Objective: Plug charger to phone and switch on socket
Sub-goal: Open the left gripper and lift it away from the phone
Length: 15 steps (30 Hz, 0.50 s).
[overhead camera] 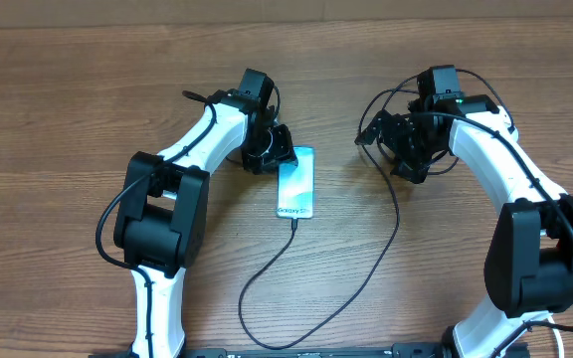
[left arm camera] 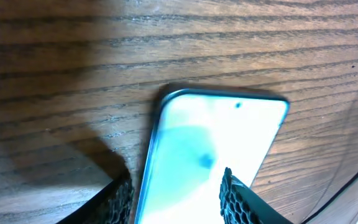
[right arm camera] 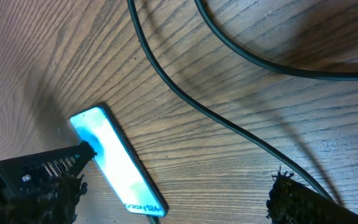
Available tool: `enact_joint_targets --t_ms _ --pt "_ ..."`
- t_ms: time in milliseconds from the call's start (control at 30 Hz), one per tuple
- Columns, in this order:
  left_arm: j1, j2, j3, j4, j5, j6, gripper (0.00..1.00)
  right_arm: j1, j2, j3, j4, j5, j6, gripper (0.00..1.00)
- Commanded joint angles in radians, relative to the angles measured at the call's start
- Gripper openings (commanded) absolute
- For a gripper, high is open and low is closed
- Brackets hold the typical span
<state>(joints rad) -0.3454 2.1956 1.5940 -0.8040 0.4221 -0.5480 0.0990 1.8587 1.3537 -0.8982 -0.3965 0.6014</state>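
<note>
The phone (overhead camera: 295, 182) lies flat on the wooden table with its light blue screen up. The charger (overhead camera: 381, 254) is a thin black cable, and its connector tip (overhead camera: 293, 221) sits in the phone's near end. From there the cable loops toward the table's front edge and runs up to the right arm. My left gripper (overhead camera: 272, 149) is at the phone's far end. In the left wrist view the right finger is over the phone's screen, with a thin gap between the phone's edge and the left one, and my left gripper (left arm camera: 176, 194) stands open. My right gripper (right arm camera: 178, 182) hangs wide open and empty right of the phone (right arm camera: 114, 162). The socket is out of view.
Black cables (right arm camera: 260, 62) cross the table under the right wrist. Both arms' white links (overhead camera: 182, 159) reach in from the front edge. Bare wood (overhead camera: 58, 109) lies to the left.
</note>
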Motion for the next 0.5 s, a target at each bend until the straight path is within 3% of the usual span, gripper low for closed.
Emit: enact_joint_targets --t_ms 0,67,133,167,200,467 --pt "-0.004 -0.008 -0.004 -0.004 -0.014 -0.005 0.48 0.002 -0.019 0.018 0.003 -0.005 -0.008 0.99" --pt "-0.004 -0.008 -0.004 -0.004 -0.014 -0.005 0.48 0.002 -0.019 0.018 0.002 -0.006 -0.008 0.99" --pt "-0.004 -0.008 -0.004 -0.003 -0.014 0.014 0.71 0.002 -0.019 0.018 0.002 -0.005 -0.008 0.99" --pt "-0.002 -0.008 -0.004 -0.003 -0.014 0.037 0.9 0.002 -0.019 0.018 0.001 -0.005 -0.008 0.99" --pt "0.001 -0.008 -0.003 -0.003 -0.014 0.058 1.0 0.002 -0.019 0.018 0.0 -0.005 -0.008 0.99" --pt "0.079 -0.089 0.068 -0.103 -0.119 0.203 1.0 0.002 -0.019 0.018 -0.002 0.009 -0.008 0.99"
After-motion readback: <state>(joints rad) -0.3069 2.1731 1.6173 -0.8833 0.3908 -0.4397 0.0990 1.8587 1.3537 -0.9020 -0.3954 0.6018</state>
